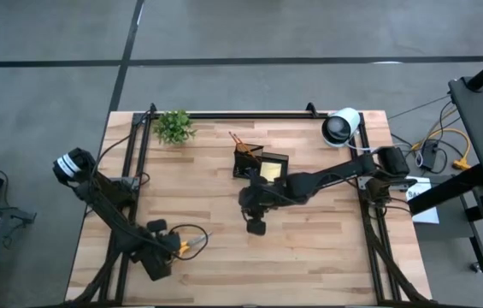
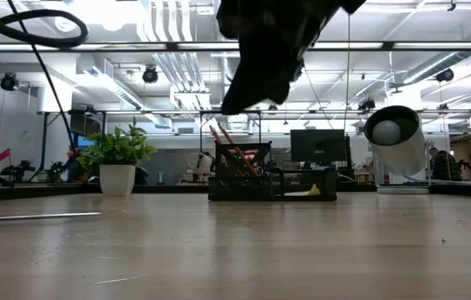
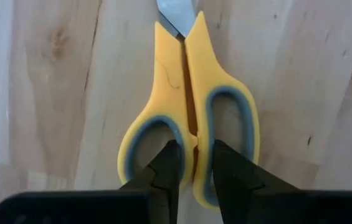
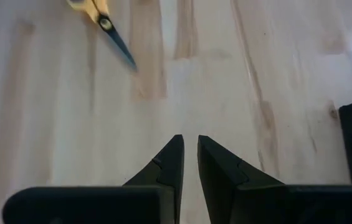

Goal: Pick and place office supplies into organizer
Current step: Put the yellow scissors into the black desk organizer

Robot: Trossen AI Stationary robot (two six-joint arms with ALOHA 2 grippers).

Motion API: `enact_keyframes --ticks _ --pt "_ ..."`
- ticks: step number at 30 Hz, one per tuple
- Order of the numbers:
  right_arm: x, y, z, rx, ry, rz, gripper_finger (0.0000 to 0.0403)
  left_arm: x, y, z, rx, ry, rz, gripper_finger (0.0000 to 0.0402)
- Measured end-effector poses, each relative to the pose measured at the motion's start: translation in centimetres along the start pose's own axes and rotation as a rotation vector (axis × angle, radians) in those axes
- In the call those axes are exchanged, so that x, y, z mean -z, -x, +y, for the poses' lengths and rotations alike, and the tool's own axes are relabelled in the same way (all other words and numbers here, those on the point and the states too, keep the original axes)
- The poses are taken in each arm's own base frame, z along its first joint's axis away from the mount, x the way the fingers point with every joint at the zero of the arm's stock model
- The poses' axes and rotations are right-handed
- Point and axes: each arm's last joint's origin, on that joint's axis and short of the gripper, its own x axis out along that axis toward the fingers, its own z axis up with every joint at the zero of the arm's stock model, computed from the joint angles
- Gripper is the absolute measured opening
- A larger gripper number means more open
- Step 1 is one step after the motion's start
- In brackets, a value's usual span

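Scissors (image 3: 188,118) lie flat on the table (image 1: 326,265) near its seven o'clock corner, seen from above. The left gripper (image 3: 191,163) is down over them, its fingers pinching the yellow bridge between the two handle loops. Their long axis runs straight ahead of that gripper, blades pointing away from it; the blade tips are cut off in the left wrist view. The organizer (image 1: 260,163) sits at about twelve o'clock, well apart, pencils (image 1: 239,142) standing in it. The right gripper (image 4: 188,165) hangs above mid-table, fingers nearly together, holding nothing. The left arm is clearly nearer the scissors.
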Motion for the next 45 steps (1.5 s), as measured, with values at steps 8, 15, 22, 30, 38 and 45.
enact_keyframes --ticks 8,15,22,30,38,45 --pt "-0.7 4.6 2.1 0.153 -0.082 -0.171 0.0038 -1.6 4.8 3.1 -0.079 -0.055 -0.082 0.0053" --pt "0.6 10.4 3.9 0.436 -0.061 -0.299 0.0038 -5.2 11.7 6.3 -0.236 -0.311 -0.129 0.0053" --pt "3.4 14.1 4.2 0.567 -0.099 -0.250 0.0038 -11.5 16.3 10.9 -0.597 -0.672 0.052 0.0053" --pt "4.7 14.5 4.4 0.586 -0.195 -0.220 0.0038 -20.9 17.3 16.5 -0.901 -0.889 0.319 0.0053" --pt "4.8 14.3 4.4 0.602 -0.187 -0.225 0.0038 -25.9 14.7 16.7 -0.967 -1.020 0.404 0.0053" --pt "4.8 14.3 4.4 0.609 -0.184 -0.230 0.0038 -27.6 10.2 16.6 -0.971 -1.111 0.543 0.0053"
